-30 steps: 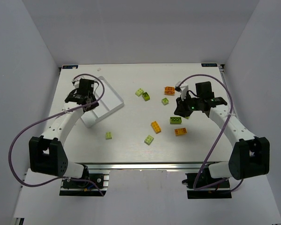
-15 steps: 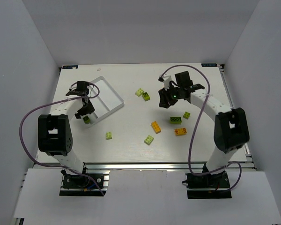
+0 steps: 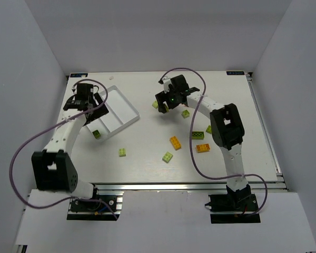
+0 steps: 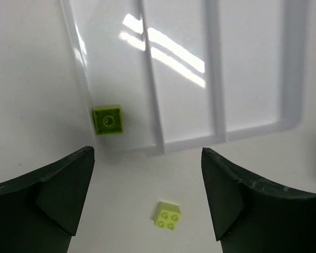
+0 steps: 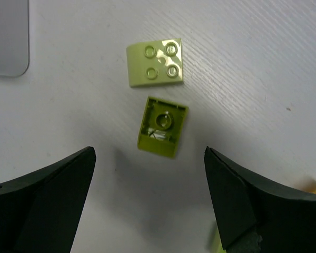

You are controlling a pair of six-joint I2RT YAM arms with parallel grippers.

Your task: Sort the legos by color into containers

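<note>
Both arms have moved within the second: the left gripper (image 4: 147, 179), jaws now spread wide and empty, hangs over the end of the white tray (image 4: 152, 105); a lime brick (image 4: 107, 120) lies in its outer compartment against the wall, with a loose lime brick (image 4: 167, 215) just outside; the right gripper (image 5: 149, 153), likewise opened and empty, has swung across above a studs-up brick (image 5: 155, 63) and an overturned brick (image 5: 162, 126), just beside each other; orange bricks (image 3: 175, 143) and a dark green brick (image 3: 198, 135) lie close together on the table (image 3: 147, 168).
</note>
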